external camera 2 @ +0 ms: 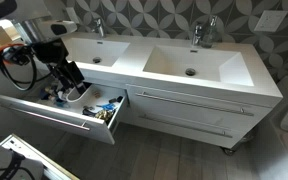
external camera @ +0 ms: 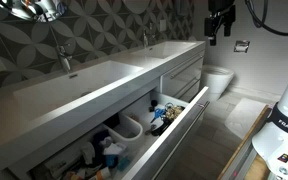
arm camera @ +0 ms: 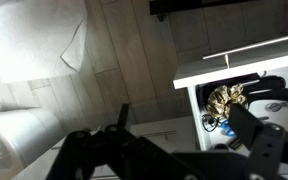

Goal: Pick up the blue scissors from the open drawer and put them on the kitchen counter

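The blue scissors [arm camera: 225, 128] lie in the open drawer [arm camera: 189, 100] next to a shiny gold scrunchie, partly hidden by my right finger. They show as a small blue spot in both exterior views [external camera: 165, 107] [external camera 2: 108, 103], near the drawer's end. The drawer [external camera: 174, 135] [external camera 2: 54, 118] is pulled out under the white bathroom vanity [external camera: 94, 85] [external camera 2: 134, 65]. My gripper [arm camera: 184, 125] [external camera 2: 72, 78] [external camera: 219, 25] hangs well above and in front of the drawer. Its fingers are spread wide and hold nothing.
The drawer has a white U-shaped cutout and holds clutter: a blue-and-white bundle [external camera: 112, 150] and a shiny gold scrunchie. A toilet [external camera: 219, 80] stands beyond the vanity. The robot base [external camera: 284, 130] is in front. A white bath mat [arm camera: 14, 140] lies on the floor.
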